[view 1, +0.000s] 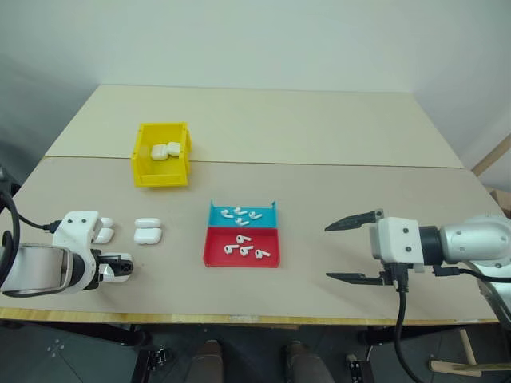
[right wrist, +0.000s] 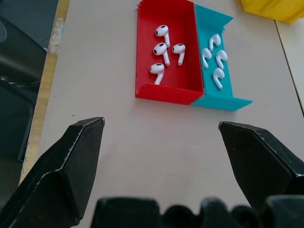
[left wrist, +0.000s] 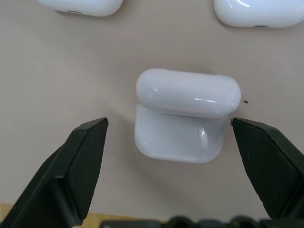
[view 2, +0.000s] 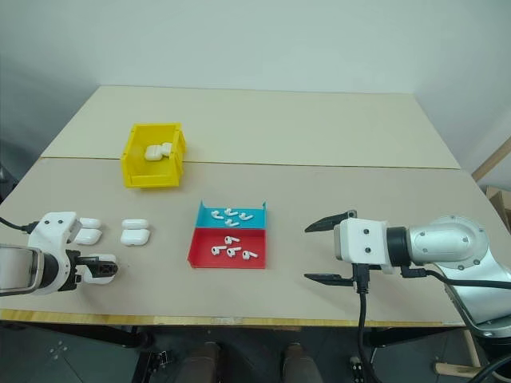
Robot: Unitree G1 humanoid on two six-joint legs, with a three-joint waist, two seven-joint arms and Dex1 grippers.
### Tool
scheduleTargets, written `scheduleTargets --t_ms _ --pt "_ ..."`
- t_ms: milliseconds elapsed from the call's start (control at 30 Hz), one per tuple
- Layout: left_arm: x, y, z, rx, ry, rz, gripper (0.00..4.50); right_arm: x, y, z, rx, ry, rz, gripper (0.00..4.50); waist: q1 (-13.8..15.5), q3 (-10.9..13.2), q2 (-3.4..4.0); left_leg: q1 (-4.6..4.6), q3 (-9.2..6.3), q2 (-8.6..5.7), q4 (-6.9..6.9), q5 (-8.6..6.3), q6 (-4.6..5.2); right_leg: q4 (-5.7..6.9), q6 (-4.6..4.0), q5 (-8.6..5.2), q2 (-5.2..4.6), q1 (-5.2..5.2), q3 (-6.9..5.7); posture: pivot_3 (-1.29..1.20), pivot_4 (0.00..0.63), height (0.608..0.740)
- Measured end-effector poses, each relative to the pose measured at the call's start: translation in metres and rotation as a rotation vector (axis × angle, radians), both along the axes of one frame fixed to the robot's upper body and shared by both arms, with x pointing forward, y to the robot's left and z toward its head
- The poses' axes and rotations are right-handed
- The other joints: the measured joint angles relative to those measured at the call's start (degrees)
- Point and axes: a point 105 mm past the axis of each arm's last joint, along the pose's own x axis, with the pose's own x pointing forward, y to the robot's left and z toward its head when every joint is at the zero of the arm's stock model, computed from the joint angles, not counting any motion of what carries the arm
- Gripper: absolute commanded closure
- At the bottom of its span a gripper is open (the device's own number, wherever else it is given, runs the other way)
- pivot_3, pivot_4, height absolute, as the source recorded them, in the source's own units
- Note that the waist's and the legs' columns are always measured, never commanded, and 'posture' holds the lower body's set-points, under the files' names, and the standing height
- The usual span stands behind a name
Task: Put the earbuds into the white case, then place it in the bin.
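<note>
Spanning pale wall to near edge, beige two-panel tabletop [view 1: 319, 120] under white cases [view 1: 148, 231].

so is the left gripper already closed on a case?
No. In the left wrist view the left gripper is open, its fingers clear of the white case lying between them on the table.

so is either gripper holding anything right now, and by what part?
Nothing held. The left gripper is open, its fingers either side of a white case without touching it. The right gripper is open over bare table.
</note>
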Motion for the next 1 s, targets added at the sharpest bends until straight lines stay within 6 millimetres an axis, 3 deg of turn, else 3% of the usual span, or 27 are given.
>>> scheduleTargets --t_ms 867,933,1000 --pt "-0.006 -0.004 -0.012 -0.007 0.073 -0.040 0.00 0.000 -0.003 -0.007 -0.014 0.002 -0.034 0.03 -0.04 -0.02 -0.03 0.00 -0.02 -0.01 0.02 0.04 -0.06 0.02 0.04 0.03 -0.01 0.02 0.01 0.00 0.150 0.740" --pt "-0.006 -0.005 -0.012 -0.006 0.071 -0.040 0.37 0.000 -0.003 -0.007 -0.014 0.003 -0.034 0.00 -0.04 -0.02 -0.03 0.00 -0.02 -0.02 0.02 0.04 -0.06 0.01 0.04 0.03 -0.01 0.02 0.01 0.00 0.150 0.740" --pt "-0.008 -0.006 -0.014 0.001 0.071 -0.042 0.37 0.000 -0.003 -0.007 -0.015 0.003 -0.034 0.00 -0.04 -0.02 -0.03 0.00 -0.02 -0.02 0.02 0.04 -0.06 0.02 0.04 0.03 -0.02 0.02 0.01 0.00 0.150 0.740"
